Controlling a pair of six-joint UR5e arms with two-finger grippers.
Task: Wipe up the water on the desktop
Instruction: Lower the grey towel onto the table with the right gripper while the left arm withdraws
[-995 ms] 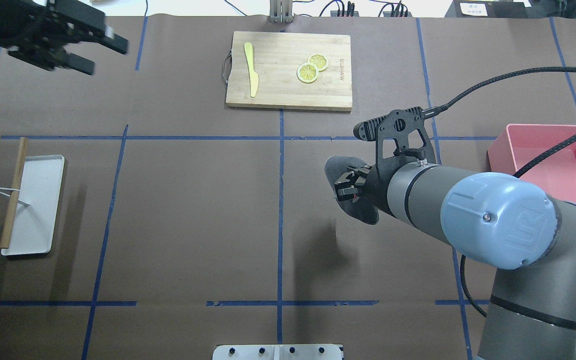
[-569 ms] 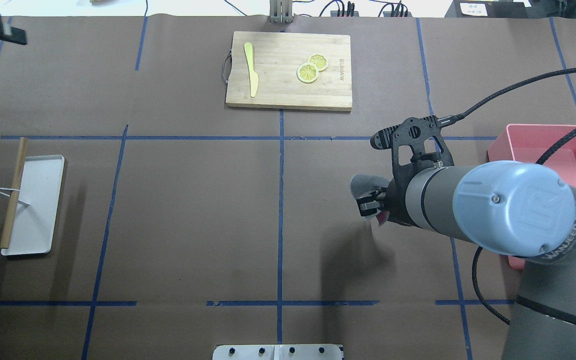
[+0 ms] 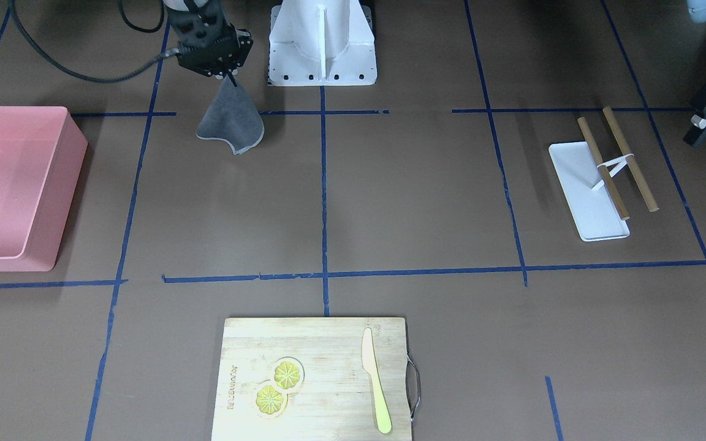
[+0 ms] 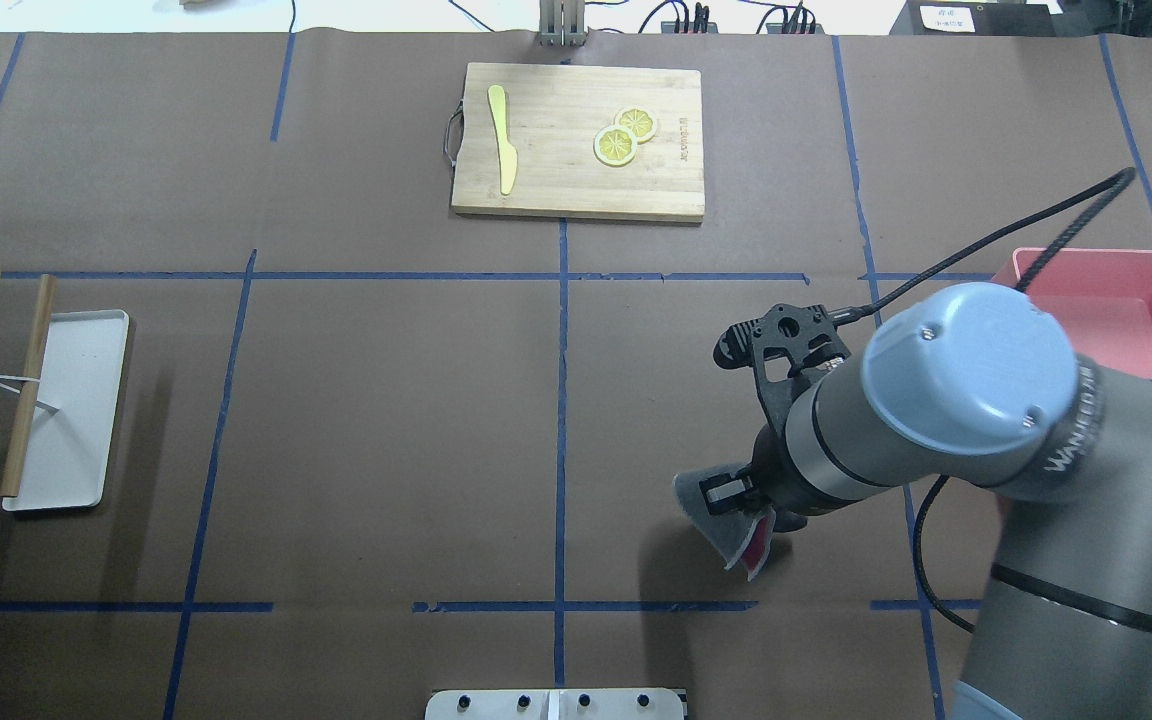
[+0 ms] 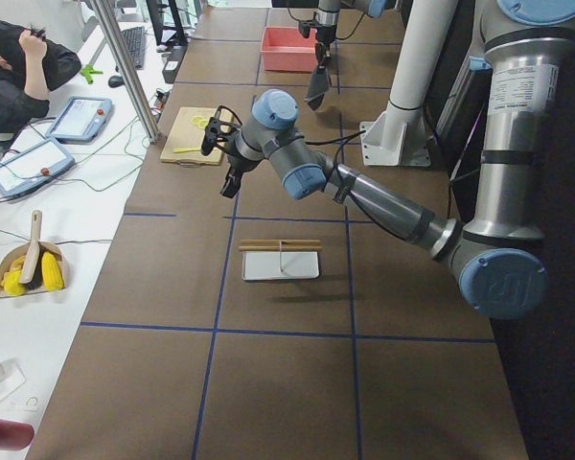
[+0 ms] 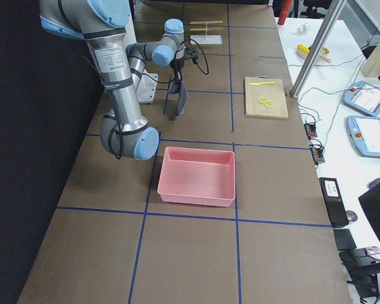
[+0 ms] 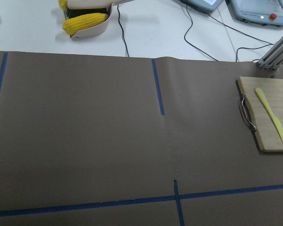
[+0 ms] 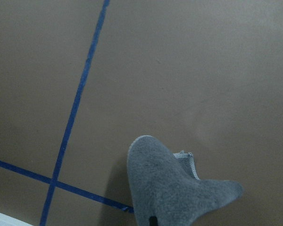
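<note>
1 grey cloth (image 4: 726, 525) pinched in right fingers (image 4: 721, 492), over desktop (image 4: 386, 420), near blue tape line (image 4: 561, 420)

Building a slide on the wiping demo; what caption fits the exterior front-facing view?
Right gripper dangles a grey cloth over the brown desktop, pink bin to one side.

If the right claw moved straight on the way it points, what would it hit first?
Likely the bare brown desktop beneath it, though the gray cloth hanging from the right claw would touch first.
</note>
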